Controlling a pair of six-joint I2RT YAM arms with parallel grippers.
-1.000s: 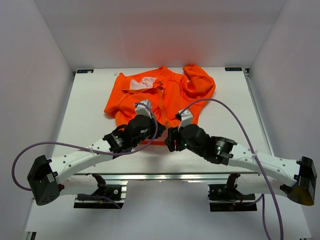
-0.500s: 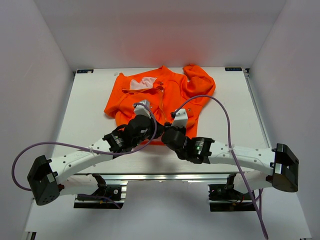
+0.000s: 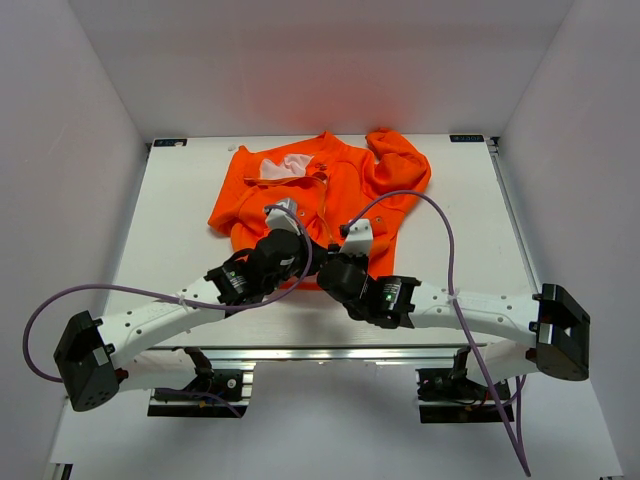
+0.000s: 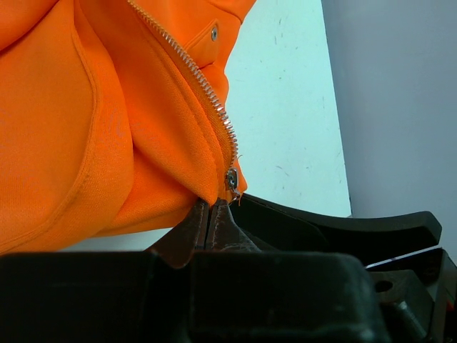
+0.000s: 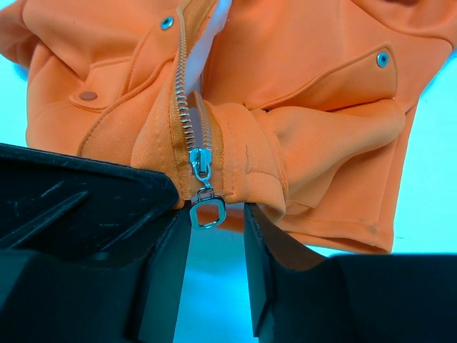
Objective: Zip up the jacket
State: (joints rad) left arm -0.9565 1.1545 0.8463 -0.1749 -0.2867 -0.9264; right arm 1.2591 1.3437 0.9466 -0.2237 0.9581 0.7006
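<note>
Compared with a second ago, your right gripper point(image 5: 216, 209) has swung inward and now sits just beside the left gripper point(image 4: 209, 213) at the hem of the jacket point(image 3: 330, 185). The jacket lies on the far half of the table point(image 3: 170, 250). Left fingers pinch the hem below the zipper point(image 4: 207, 89). Right fingers stand narrowly apart, bracketing the zipper pull point(image 5: 206, 209).

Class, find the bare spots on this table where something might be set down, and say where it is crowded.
Bare table lies between the jacket and the left edge, and between it and the right edge. Crowded: the near middle, where the left claw and right claw meet the hem.
</note>
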